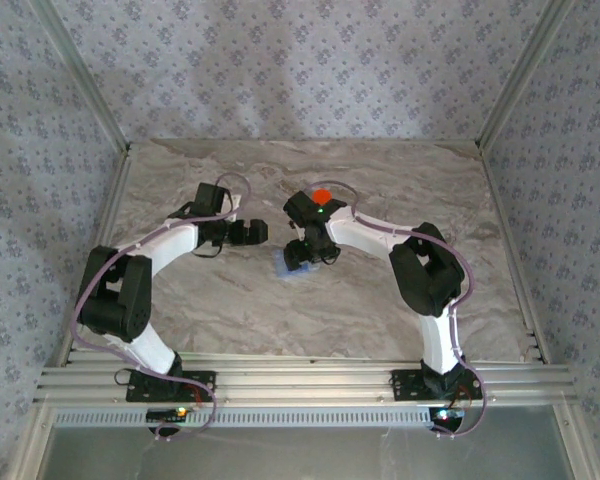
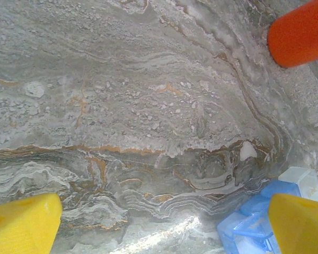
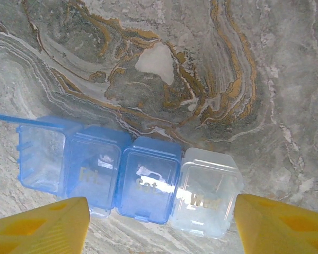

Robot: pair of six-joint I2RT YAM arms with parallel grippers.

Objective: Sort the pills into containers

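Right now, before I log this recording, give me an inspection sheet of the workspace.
Surface: grey marble-pattern table with orange veins.
Job's things: orange bottle beyond the right wrist; blue pill organizer, day-labelled, one end lid open, contents unclear.
Clutter: nothing seen.
Grippers: left jaws open, empty, beside the organizer; right jaws open, empty, over the organizer.
Cables: purple cable looped along each arm.
Surroundings: patterned walls, aluminium rail at the bases.

One orange bottle [image 1: 322, 195] and one pill organizer [image 3: 148, 182] sit on the bench [image 1: 230, 310]; the organizer shows four compartments [image 3: 93, 174], three blue and one clear.
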